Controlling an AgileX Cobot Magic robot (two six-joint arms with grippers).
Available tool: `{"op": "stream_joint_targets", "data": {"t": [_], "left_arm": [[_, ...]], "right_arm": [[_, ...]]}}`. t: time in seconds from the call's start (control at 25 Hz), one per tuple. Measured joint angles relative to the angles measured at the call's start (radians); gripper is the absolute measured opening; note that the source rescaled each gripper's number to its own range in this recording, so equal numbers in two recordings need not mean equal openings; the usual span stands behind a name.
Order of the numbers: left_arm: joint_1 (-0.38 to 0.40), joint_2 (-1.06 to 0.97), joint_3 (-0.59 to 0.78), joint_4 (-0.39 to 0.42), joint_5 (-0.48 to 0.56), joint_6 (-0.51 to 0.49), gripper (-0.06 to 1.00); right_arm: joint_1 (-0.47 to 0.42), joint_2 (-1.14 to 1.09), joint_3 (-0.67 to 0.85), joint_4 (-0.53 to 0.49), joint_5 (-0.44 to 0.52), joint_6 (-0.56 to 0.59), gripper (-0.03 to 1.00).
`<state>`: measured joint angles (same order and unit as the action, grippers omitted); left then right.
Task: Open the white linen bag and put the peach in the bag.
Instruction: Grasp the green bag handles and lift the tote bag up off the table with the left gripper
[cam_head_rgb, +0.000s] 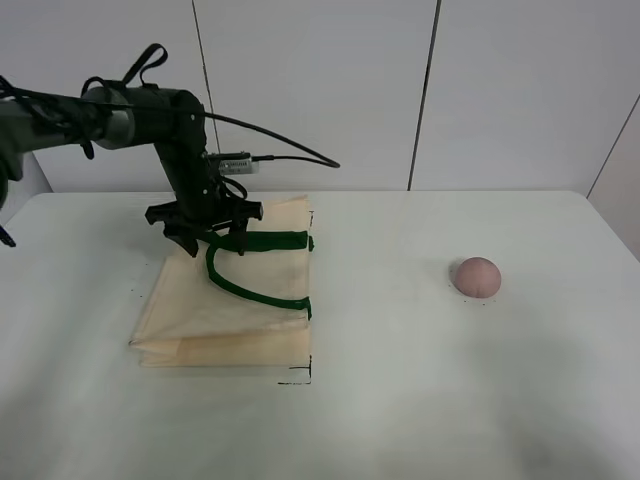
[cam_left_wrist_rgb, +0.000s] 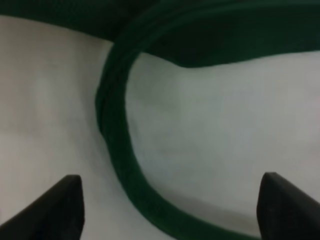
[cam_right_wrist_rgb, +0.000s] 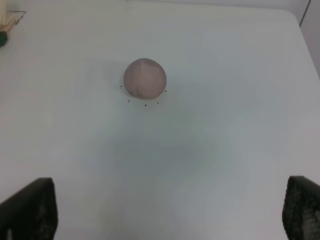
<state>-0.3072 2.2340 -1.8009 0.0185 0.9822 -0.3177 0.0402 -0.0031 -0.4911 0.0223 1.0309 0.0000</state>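
Note:
The white linen bag (cam_head_rgb: 225, 315) lies flat on the left of the table, its dark green handles (cam_head_rgb: 250, 288) looped on top. My left gripper (cam_head_rgb: 205, 238) is open and points down at the bag's far edge, straddling a handle. In the left wrist view the handle (cam_left_wrist_rgb: 117, 150) curves over the cloth (cam_left_wrist_rgb: 215, 125) between the spread fingertips (cam_left_wrist_rgb: 57, 210), and the left gripper (cam_left_wrist_rgb: 170, 212) holds nothing. The peach (cam_head_rgb: 476, 276) sits alone on the right. In the right wrist view the peach (cam_right_wrist_rgb: 145, 78) lies well ahead of my right gripper (cam_right_wrist_rgb: 165, 210), which is open and empty.
The white table (cam_head_rgb: 400, 410) has its back edge against a white panelled wall (cam_head_rgb: 320, 90). A small black corner mark (cam_head_rgb: 300, 378) sits by the bag's near right corner. A corner of the bag (cam_right_wrist_rgb: 7, 20) shows in the right wrist view.

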Motion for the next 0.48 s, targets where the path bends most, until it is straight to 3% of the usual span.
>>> {"op": "stream_joint_targets", "data": {"t": [0.48], "left_arm": [[0.006,0.111,-0.001,0.017,-0.029,-0.002,1.00]], "right_arm": [[0.000,0.000,0.000,0.000,0.000,0.000,1.00]]}}
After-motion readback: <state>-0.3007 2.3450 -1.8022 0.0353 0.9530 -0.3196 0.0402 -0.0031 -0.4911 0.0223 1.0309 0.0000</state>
